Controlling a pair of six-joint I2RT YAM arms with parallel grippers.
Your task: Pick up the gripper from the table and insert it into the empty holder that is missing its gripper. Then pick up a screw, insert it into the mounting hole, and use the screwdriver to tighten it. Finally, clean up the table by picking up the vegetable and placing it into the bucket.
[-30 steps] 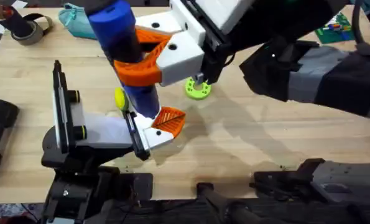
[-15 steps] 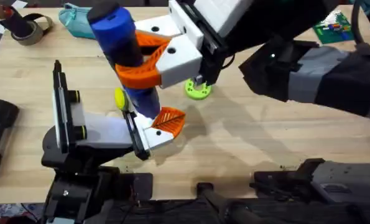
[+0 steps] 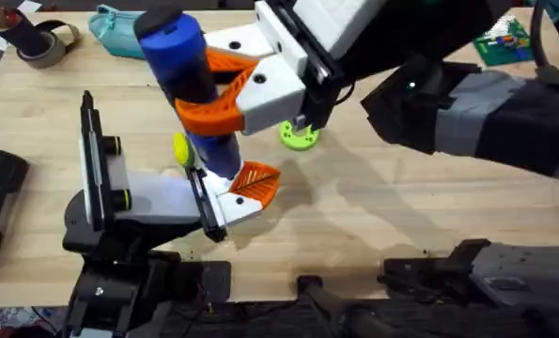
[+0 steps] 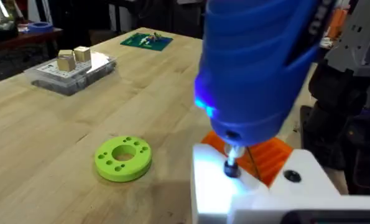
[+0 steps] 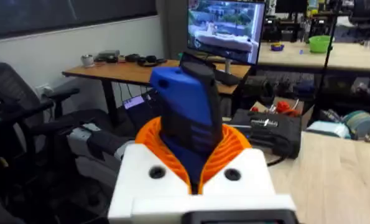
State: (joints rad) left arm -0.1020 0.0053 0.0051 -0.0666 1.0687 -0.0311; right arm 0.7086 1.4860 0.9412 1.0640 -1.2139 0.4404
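Overhead view: right tool (image 3: pixel 225 86) clamped mid-barrel on screwdriver (image 3: pixel 190 89), upper-left centre, tip down on white part (image 3: pixel 237 202). Chunky bright blue, black cap, lit near the bit. Probably stiff, top-heavy, smooth plastic, so best gripped around the barrel. Left tool is under the screwdriver tip.

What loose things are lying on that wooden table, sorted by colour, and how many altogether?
Blue: 1, the screwdriver, held upright by the right gripper.
Green: 2, the ring-shaped disc and the board with small pieces on it.
Teal: 1, the fabric pouch.
Tan: 1, the tape roll.
Clear: 1, the small parts box.
Total: at least 6
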